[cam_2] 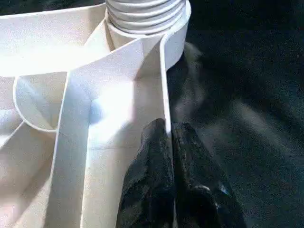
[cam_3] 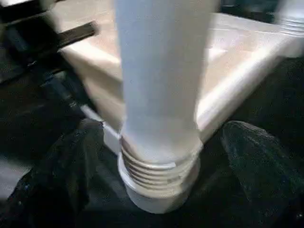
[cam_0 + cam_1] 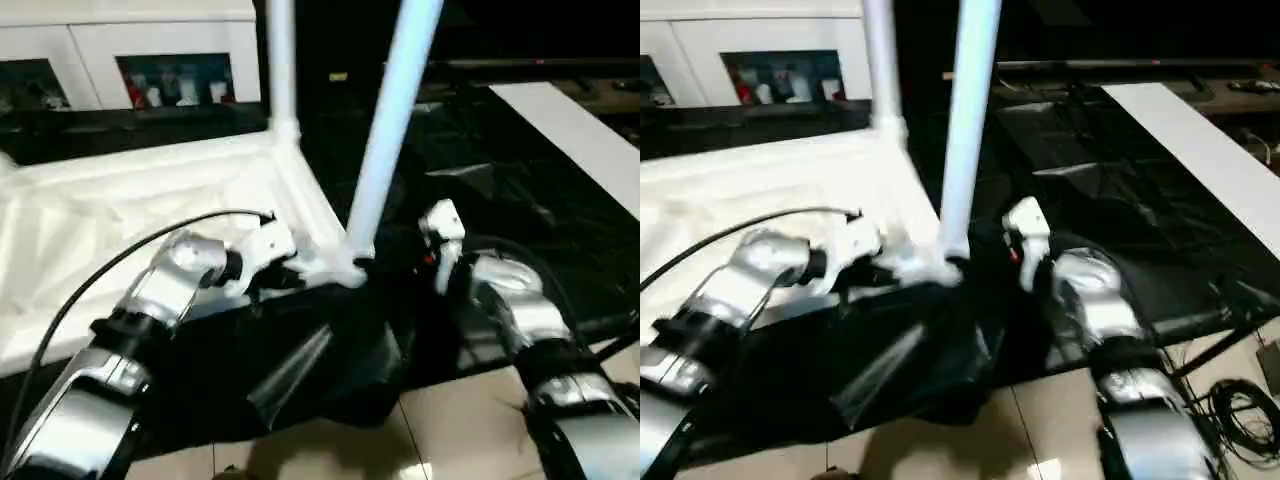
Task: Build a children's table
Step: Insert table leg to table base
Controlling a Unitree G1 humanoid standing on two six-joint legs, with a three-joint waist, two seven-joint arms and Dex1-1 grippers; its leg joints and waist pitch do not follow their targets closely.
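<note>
We see the top lying underside up on a black sheet, its ribs facing us, filling the head view from nine to eleven o'clock, with its near-right corner close to centre. Its right rim runs from that corner away toward twelve o'clock. At that corner a leg stands in the socket, threads showing at its foot, its long axis rising steeply and leaning a little toward one o'clock, out past the upper edge. A second leg stands at the far-right corner, nearly upright. Our left gripper sits at nine o'clock of the near leg's foot, its fingers pinched narrow on the thin rim wall just beside the socket. Our right gripper is at three o'clock of the leg's foot, jaws spread wide, one finger on each side of the threaded base and apart from it. To the right, from two to four o'clock, the black sheet lies open, with a white strip along its far edge. Pale floor tiles lie at six o'clock, and a white cabinet stands at eleven.
</note>
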